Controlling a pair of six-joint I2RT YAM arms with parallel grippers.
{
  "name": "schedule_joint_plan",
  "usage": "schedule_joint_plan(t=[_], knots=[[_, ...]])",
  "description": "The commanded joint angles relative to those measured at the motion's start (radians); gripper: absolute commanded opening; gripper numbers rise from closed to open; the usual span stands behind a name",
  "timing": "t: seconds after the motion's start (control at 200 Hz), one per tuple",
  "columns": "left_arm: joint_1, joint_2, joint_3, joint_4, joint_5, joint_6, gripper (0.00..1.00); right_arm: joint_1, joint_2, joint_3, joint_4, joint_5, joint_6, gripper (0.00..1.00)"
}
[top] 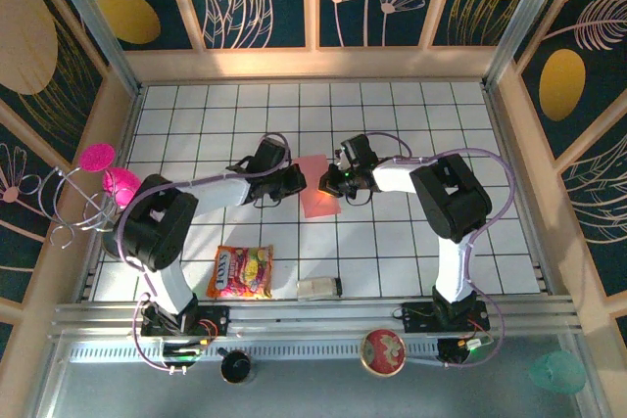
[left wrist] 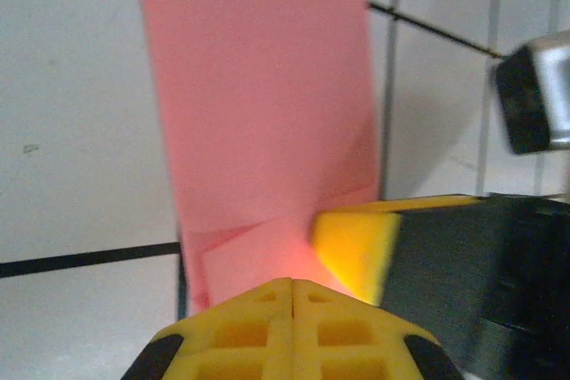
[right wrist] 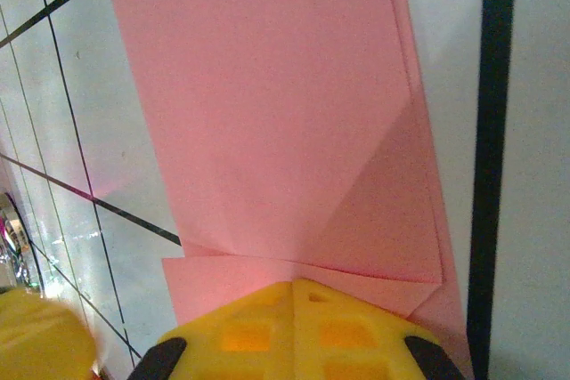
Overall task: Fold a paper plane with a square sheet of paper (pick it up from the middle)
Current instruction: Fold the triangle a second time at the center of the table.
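The salmon-pink sheet of paper lies on the tiled table as a narrow strip with diagonal folds at one end, not a finished paper plane. My left gripper is at its left edge and my right gripper at its right edge. In the left wrist view the paper runs away from my shut left gripper, and the right gripper's yellow finger rests on the sheet beside it. In the right wrist view my shut right gripper sits over the folded end of the paper. Nothing is between either pair of jaws.
An orange-yellow snack packet and a small white object lie near the front edge. Magenta round pieces with wire loops sit at the left wall. A red round disc rests on the front rail. Walls enclose the table.
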Motion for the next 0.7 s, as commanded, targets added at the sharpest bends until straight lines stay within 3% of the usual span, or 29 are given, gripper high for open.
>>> schedule_joint_plan(t=[0.0,0.265,0.691], knots=[[-0.029,-0.036,-0.006,-0.027,0.014,0.005,0.03,0.000,0.065,-0.028,-0.126,0.093,0.002,0.00],[-0.080,-0.028,-0.046,0.011,0.063,-0.038,0.00,0.000,0.073,-0.044,-0.115,0.085,0.020,0.00],[-0.089,0.077,0.035,-0.010,0.087,-0.012,0.00,-0.002,0.073,-0.048,-0.103,0.067,0.029,0.00]])
